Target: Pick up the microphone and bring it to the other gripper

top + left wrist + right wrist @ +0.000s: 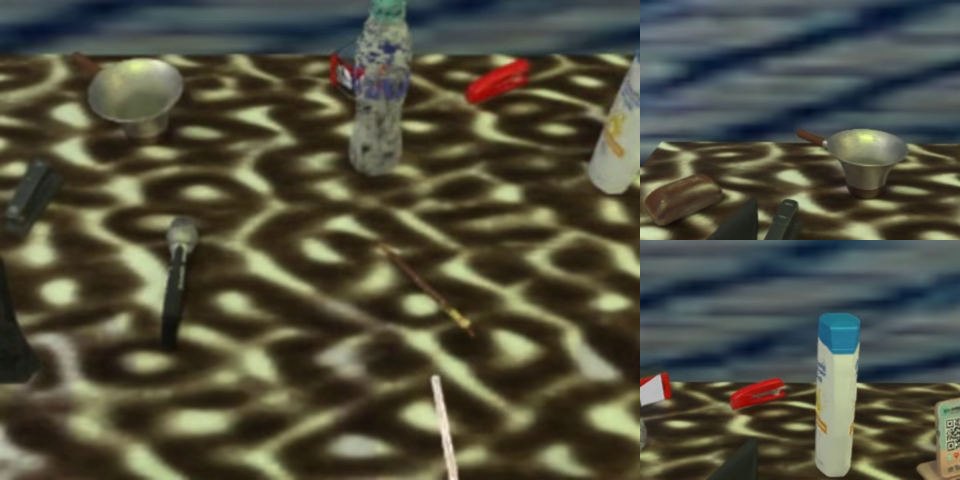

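One table [300,400] in a brown-and-cream mottled pattern under a blue streaked backdrop, left gripper [15,340] at the left edge, finger state unclear, black stapler [32,190], metal saucepan [135,92], microphone [176,280] lying left of centre, speckled bottle [380,90], brown pencil [425,290], red stapler [497,80], white bottle [620,130], right gripper out of sight.

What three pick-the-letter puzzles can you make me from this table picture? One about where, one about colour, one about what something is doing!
1. Where does the microphone lie?
A. table's left half
B. table's right edge
C. inside the bowl

2. What colour is the stapler at the back?
A. green
B. red
C. yellow

3. How is the microphone now?
A. gripped and lifted
B. standing upright
C. lying flat, untouched

Answers:
1 A: it lies left of the speckled bottle.
2 B: plainly red.
3 C: the left gripper waits at the table's left edge, apart from it.
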Robot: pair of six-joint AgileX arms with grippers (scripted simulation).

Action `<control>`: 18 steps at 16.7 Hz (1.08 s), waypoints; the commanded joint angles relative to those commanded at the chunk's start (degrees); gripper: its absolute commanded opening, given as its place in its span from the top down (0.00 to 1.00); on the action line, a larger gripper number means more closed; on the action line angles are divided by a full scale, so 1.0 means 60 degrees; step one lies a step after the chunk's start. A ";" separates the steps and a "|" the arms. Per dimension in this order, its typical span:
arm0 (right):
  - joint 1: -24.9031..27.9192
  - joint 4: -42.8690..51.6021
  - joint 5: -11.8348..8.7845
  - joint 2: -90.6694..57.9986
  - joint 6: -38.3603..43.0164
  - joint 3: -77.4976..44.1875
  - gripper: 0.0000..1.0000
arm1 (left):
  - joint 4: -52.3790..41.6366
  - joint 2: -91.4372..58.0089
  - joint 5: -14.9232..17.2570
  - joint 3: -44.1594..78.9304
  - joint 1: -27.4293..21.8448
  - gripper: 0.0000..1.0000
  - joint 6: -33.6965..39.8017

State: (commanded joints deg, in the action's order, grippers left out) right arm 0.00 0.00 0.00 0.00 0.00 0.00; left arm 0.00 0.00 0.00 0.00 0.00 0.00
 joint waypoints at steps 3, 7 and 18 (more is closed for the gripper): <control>0.0000 0.0000 0.0000 0.0000 0.0000 0.0000 0.00 | -0.0067 -0.0096 0.0002 0.0080 -0.0031 0.00 0.0014; 0.0000 0.0000 0.0000 0.0000 0.0000 0.0000 0.00 | -0.0972 -0.1497 -0.0031 0.1204 -0.0385 0.00 0.0235; 0.0000 0.0000 0.0000 0.0000 0.0000 0.0000 0.00 | -0.5408 -1.1537 -0.0335 0.8045 -0.2100 0.00 0.1892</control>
State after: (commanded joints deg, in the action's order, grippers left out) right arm 0.00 0.00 0.00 0.00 0.00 0.00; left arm -32.45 -69.22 -2.01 48.27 -12.60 11.35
